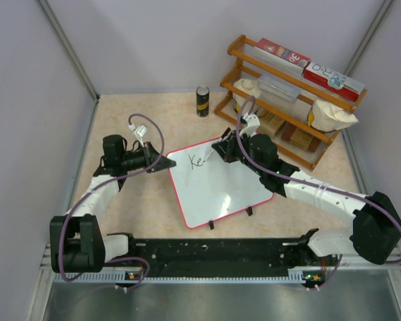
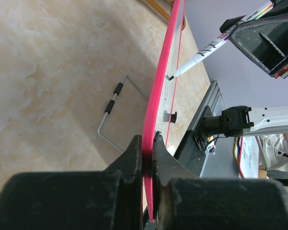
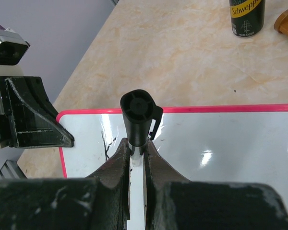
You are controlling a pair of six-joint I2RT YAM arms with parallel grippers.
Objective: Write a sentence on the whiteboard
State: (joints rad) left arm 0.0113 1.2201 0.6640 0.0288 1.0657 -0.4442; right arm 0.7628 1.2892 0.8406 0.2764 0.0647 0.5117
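The whiteboard (image 1: 220, 190) lies tilted on the table, glossy white with a red-pink rim. The sentence (image 1: 198, 161) reads "Ke" in black near its far left corner. My left gripper (image 1: 167, 162) is shut on the board's left rim (image 2: 162, 76), which runs edge-on between the fingers (image 2: 134, 158). My right gripper (image 1: 218, 148) is shut on a white marker (image 3: 139, 115) with a black cap on its back end. In the left wrist view the marker (image 2: 216, 42) has its tip on or just above the board surface. A black stroke (image 3: 105, 143) shows left of my right gripper (image 3: 137, 148).
A wooden rack (image 1: 287, 100) at the back right holds red-and-white boxes and cream bags. A black can (image 1: 202, 100) stands behind the board. A bent wire bracket (image 2: 114, 103) props up the board from behind. Grey walls close in on both sides.
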